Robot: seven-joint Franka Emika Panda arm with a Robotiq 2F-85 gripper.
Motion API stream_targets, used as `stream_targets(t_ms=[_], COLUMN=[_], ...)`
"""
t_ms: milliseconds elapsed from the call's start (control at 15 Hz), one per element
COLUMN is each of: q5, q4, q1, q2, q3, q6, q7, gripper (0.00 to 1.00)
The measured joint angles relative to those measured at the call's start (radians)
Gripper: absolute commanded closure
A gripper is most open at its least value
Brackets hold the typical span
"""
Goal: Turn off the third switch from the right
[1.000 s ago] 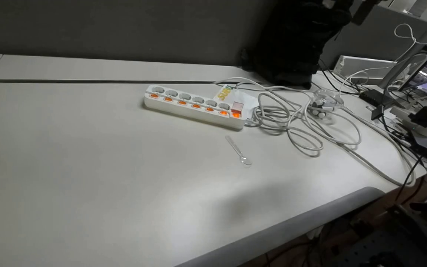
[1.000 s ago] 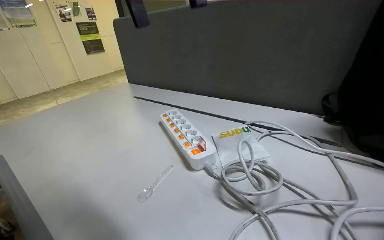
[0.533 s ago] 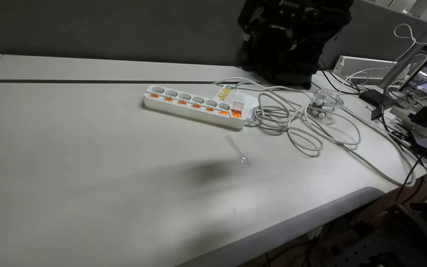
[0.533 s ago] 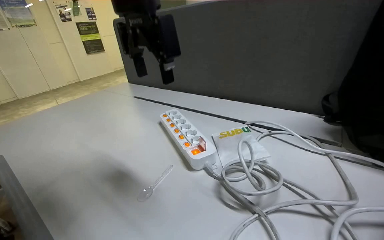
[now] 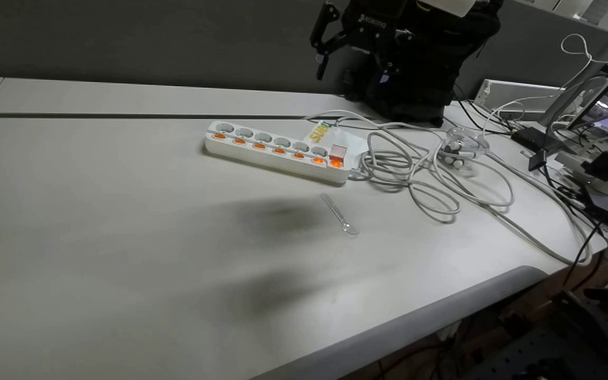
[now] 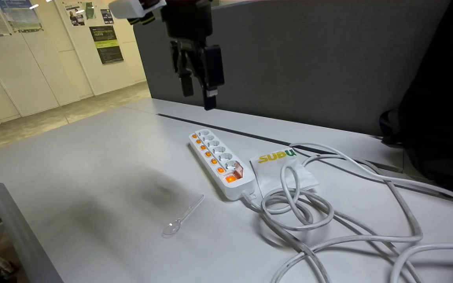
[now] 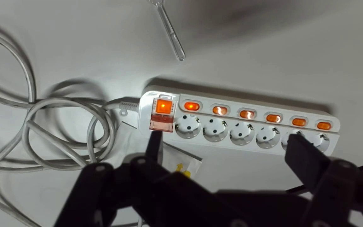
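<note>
Third switch lies below tool.

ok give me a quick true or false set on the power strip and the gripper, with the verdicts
1. The white power strip has six round sockets. True.
2. The gripper is open above the desk. True.
3. The gripper is touching the white power strip. False: it hangs higher up, apart from it.
4. Counting the square switch as first, the third switch is orange. True.
5. The third switch is hidden in the wrist view. False: it shows there in full.
6. The square switch is green. False: it is orange too.
</note>
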State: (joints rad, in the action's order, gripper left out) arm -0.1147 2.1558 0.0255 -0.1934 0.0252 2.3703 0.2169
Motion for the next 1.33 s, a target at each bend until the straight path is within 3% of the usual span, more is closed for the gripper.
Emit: stream_targets(t_ms=[200,467,533,600,800,1333], q5=[0.001,0.011,0.021,0.026,0.010,-0.034], q4=[0.001,0.003,0.002,-0.001,-0.020,-0.100], q1=[-0.001,-0.030,-0.046,-0.065,-0.100,-0.110], q2=[-0.003,-0.071,-0.102,-0.134,-0.221,-0.344], q3=[0.001,0.014,0.024,0.036,0.053,0.042], q6=[0.017,0.215,0.265,0.303,0.338,0.311], q7=[0.020,0.197,0.253,0.305,0.371,0.365], gripper=[0.00,0.00,0.25,0.27,0.49,0.99])
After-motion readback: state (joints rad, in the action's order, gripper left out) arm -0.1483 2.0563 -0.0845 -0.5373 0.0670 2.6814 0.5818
